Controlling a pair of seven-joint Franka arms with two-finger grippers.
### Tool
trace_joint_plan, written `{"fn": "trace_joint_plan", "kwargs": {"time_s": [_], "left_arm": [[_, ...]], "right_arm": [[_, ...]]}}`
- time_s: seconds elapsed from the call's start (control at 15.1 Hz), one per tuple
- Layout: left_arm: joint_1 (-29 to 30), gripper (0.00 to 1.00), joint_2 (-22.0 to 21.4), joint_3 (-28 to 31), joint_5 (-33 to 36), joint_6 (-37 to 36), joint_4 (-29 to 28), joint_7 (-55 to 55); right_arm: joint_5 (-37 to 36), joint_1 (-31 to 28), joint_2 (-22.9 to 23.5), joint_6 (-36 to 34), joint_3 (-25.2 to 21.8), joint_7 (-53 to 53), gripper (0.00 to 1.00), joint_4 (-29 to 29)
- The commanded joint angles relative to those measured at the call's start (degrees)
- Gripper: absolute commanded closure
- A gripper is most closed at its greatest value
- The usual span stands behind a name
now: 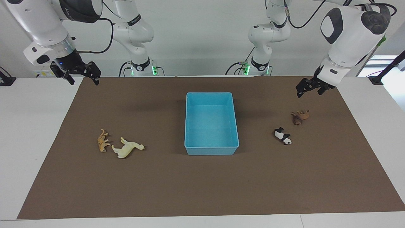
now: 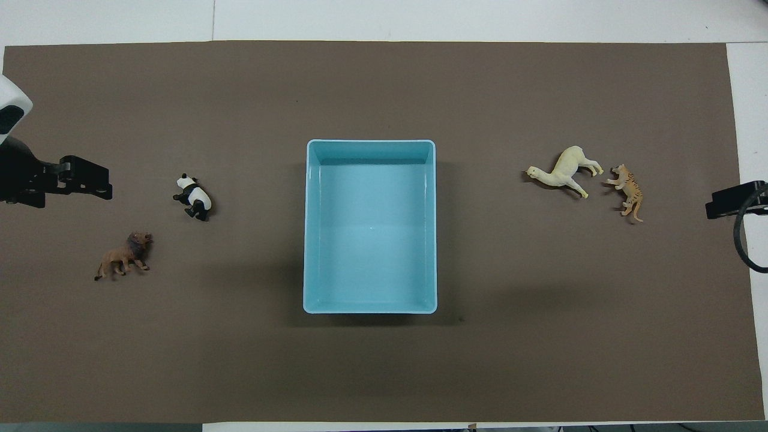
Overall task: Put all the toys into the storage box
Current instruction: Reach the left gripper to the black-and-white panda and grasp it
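1. Box: light blue tray, low walls, rimmed; mid-mat, long side running toward the robots. Empty. Looks like rigid plastic, wide open top; generous target for a drop from above.
2. Tiger: orange, striped; lying on its side toward the right arm's end of the mat, just beside the cream animal, apart from it. Probably light, hard, slick plastic. Best hold judged across the trunk; legs and tail too thin.
3. Cream animal: long-necked, largest of the four; on its side between tiger and box, head toward the box. Likely light and stiff. Trunk the widest, flattest part; neck likely to swivel in a pinch.
4. Panda: black and white; on its side toward the left arm's end, well apart from the box. Rounded, stubby; may squirt from a pinch unless taken across the belly.
5. Lion: brown, maned; on its side, nearer the robots and nearer the mat's end edge than the panda. Hold across the body, clear of the mane.
6. Left gripper: raised over the mat's end near the lion; fingers apart, holding nothing.
7. Right gripper: raised over the middle of the mat's edge at its own end; fingers apart, holding nothing.
8. Progress: none boxed; all four outstanding.
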Motion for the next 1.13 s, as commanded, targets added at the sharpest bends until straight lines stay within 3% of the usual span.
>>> {"fn": "trace_joint_plan", "kwargs": {"time_s": [0.0,1.06], "left_arm": [[0.67,0.00,-3.98,-0.26,0.05,-0.47,-3.41,0.34],[0.60,0.00,-3.84,0.08,-0.56,2.77,-3.53,0.25]], "right_arm": [[1.17,-0.68,-1.37,-0.15,0.23,0.64,0.00,-1.23],[1.17,-0.77,-1.37,-0.24,0.23,0.64,0.00,-1.06]]}}
